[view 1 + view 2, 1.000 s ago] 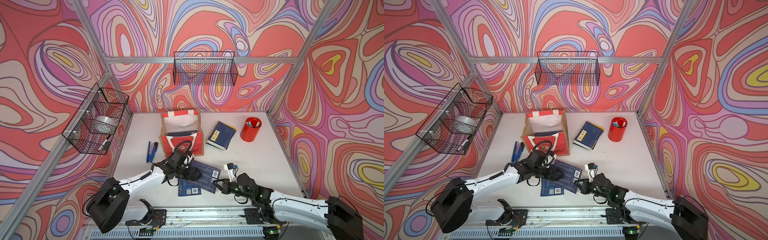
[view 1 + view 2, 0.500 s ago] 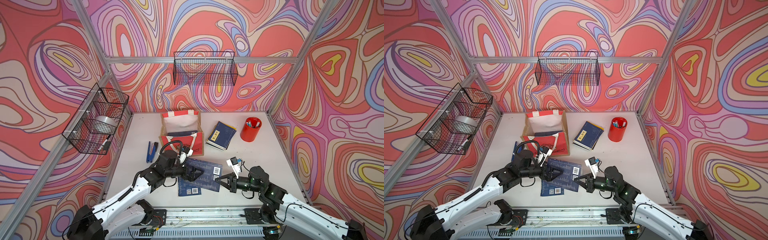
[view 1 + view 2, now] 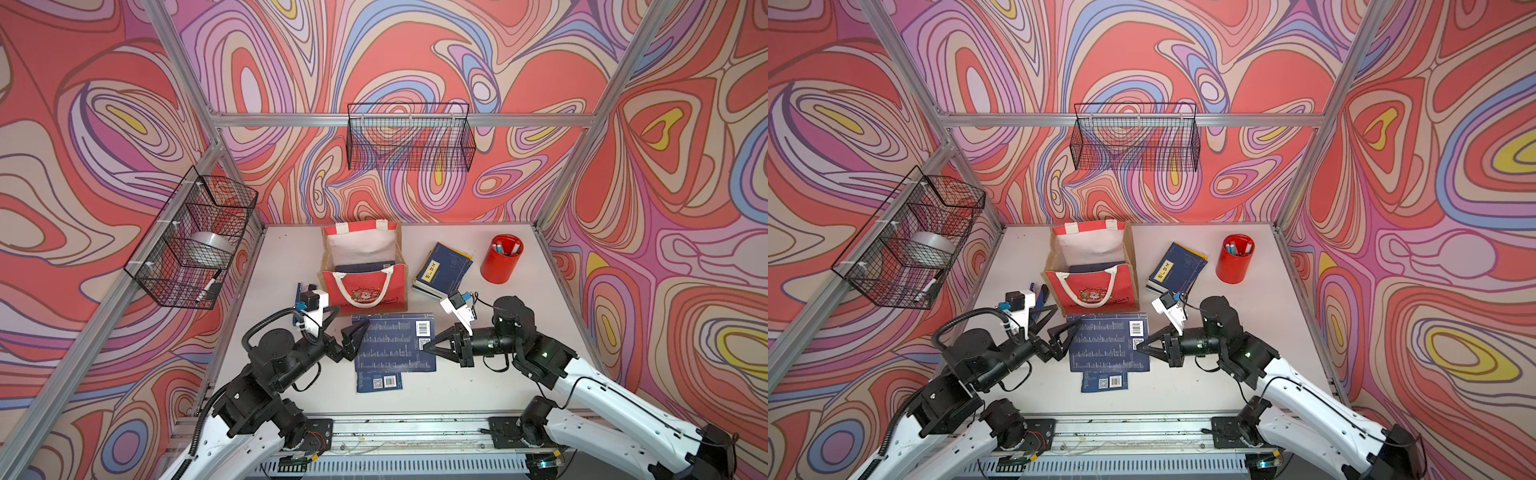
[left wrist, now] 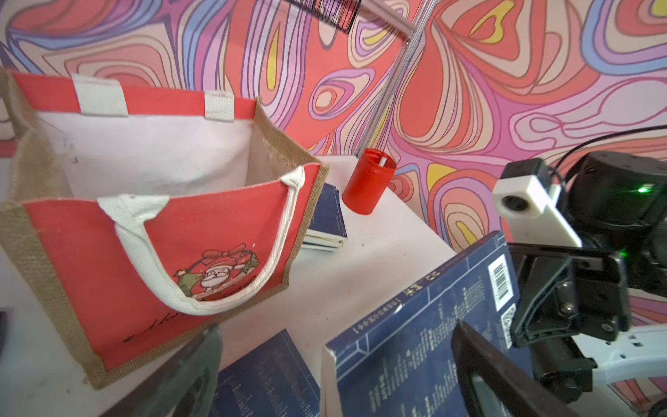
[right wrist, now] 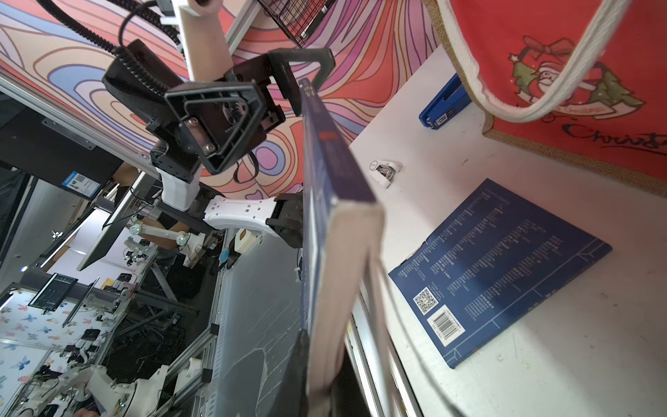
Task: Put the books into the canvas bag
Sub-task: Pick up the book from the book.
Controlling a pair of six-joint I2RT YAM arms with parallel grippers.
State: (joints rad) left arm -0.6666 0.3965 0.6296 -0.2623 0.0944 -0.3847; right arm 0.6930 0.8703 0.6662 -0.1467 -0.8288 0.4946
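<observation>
My right gripper (image 3: 430,345) is shut on the right edge of one navy book (image 3: 395,345), holding it off the table above a second book (image 3: 378,381) that lies flat, barcode up. In the right wrist view the held book (image 5: 335,216) shows edge-on. My left gripper (image 3: 353,336) is open, its jaws straddling that book's left edge (image 4: 415,343). Right behind stands the canvas bag (image 3: 360,286) with its mouth open and a dark book (image 3: 363,268) inside. A stack of books (image 3: 442,270) with a yellow label lies to the bag's right.
A red pen cup (image 3: 500,258) stands at the back right. A blue stapler (image 5: 445,104) and a small white staple remover (image 5: 384,171) lie left of the bag. Wire baskets hang on the left wall (image 3: 195,241) and the back wall (image 3: 409,137).
The right gripper has lifted its book higher off the lower one. The left gripper, still open, has drawn back leftward to the book's left edge, and both arms have risen.
</observation>
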